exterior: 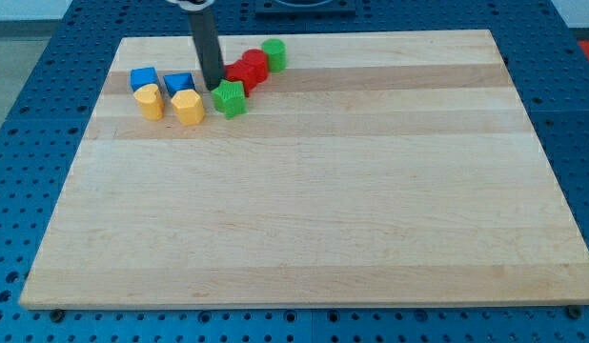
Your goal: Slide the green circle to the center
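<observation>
The tip [213, 87] rests just left of the green star [230, 98]; the green circle [274, 53] sits against the red round block; there seems to be no pincer

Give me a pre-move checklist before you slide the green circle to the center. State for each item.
1. Target found: the green round block sits at the view's top, right end of the cluster. Ok.
2. My tip placed behind the target: it is left of it, beside the green star-like block. Not ok.
3. Target free of neighbours: the red blocks sit against its lower left. Not ok.
4. Path to the middle of the wooden board: no blocks lie there. Ok.
5. Blue blocks and yellow blocks out of the way: they lie left of my tip. Ok.
</observation>
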